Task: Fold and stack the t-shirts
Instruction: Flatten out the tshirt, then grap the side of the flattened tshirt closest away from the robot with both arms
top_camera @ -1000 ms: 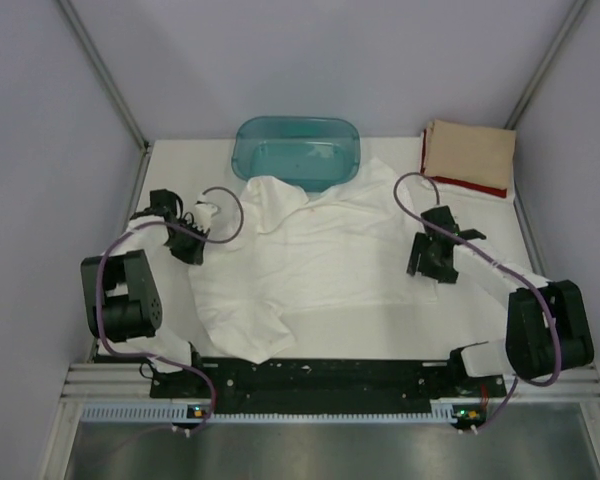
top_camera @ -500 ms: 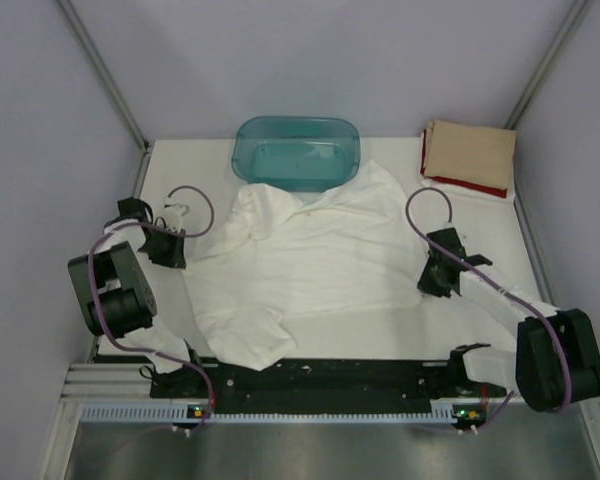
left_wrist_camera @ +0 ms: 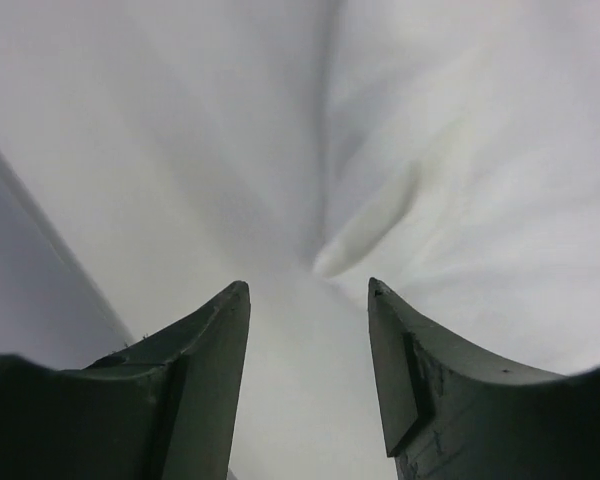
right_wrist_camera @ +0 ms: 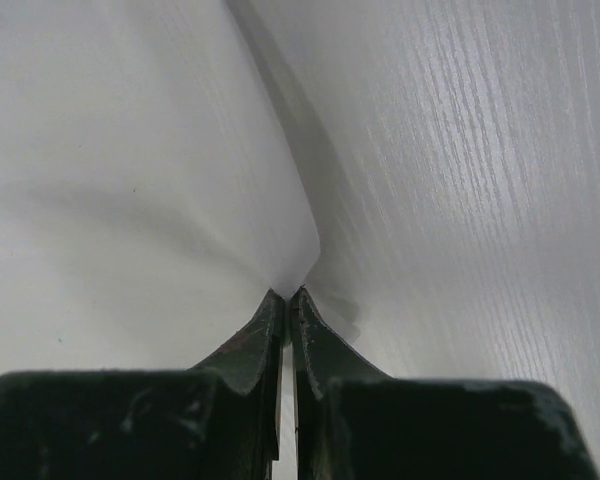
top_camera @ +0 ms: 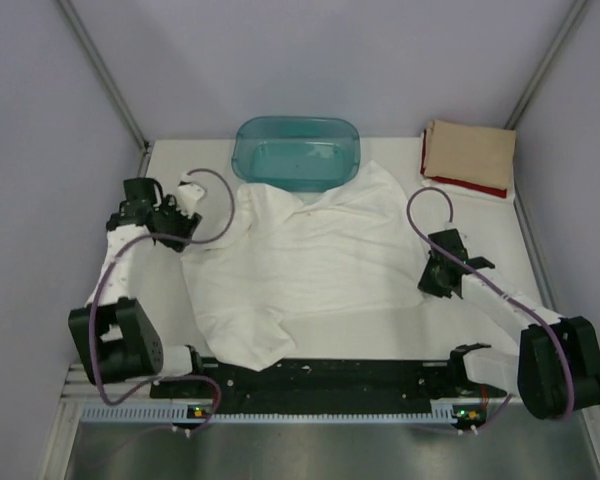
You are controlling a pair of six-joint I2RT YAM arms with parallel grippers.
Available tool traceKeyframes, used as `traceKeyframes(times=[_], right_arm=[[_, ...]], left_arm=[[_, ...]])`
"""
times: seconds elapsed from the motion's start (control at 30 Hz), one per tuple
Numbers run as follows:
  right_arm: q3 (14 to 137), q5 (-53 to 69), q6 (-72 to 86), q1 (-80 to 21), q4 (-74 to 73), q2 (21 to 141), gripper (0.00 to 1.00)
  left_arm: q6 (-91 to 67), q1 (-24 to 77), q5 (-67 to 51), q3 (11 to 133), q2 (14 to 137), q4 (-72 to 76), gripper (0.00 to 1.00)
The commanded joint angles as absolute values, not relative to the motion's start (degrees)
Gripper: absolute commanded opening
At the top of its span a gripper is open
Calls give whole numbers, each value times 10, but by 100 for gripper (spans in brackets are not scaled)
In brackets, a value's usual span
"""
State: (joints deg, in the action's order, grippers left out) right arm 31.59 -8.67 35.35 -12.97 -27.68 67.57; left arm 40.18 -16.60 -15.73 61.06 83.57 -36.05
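Roughly: white t-shirt (top_camera: 320, 260), collar toward tub (top_camera: 280, 160)

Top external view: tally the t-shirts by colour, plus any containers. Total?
white t-shirt: 1
tan t-shirt: 1
red t-shirt: 1 (only its edge shows under the tan one)
teal plastic tub: 1
Total: 4

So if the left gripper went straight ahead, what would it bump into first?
Probably the white t-shirt: a raised fold lies right ahead of the open left gripper, though how far is hard to tell.
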Motion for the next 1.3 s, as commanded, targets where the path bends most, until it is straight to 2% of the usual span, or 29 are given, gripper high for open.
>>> traceKeyframes(times=[0.0,0.13,0.2,0.27,0.4,0.53,0.7,0.77,0.87,0.97,1.03,1.07,1.17,1.27], right_arm=[[332,-99,331,-127,-274,651,0],[328,-99,323,-127,-270,650,0],[328,-98,322,-127,-270,651,0],[328,-98,321,-127,-271,650,0],[324,-106,329,-127,-272,650,0],[327,-110,333,-127,-273,661,0],[330,-112,335,-127,-279,667,0],[330,-114,336,-127,-279,667,0],[332,-114,336,-127,-280,669,0],[331,-113,336,-127,-279,670,0],[332,-113,334,-127,-280,671,0],[334,-112,333,-127,-281,672,0],[337,-107,331,-127,-285,672,0],[344,-95,336,-128,-290,669,0]], left_arm=[[560,25,-250,574,685,-531,55],[601,233,-304,548,647,-648,39],[591,326,-296,540,659,-672,39],[589,417,-273,511,660,-679,48],[592,525,-235,454,661,-660,62],[579,603,-213,427,687,-638,66],[572,644,-154,369,722,-597,66],[568,644,-128,362,732,-580,62],[553,644,-78,364,739,-563,50],[545,642,-54,363,743,-557,26],[544,642,-57,357,743,-556,4],[541,642,-51,357,742,-555,0],[531,631,-10,356,728,-546,0],[538,563,23,396,701,-542,0]])
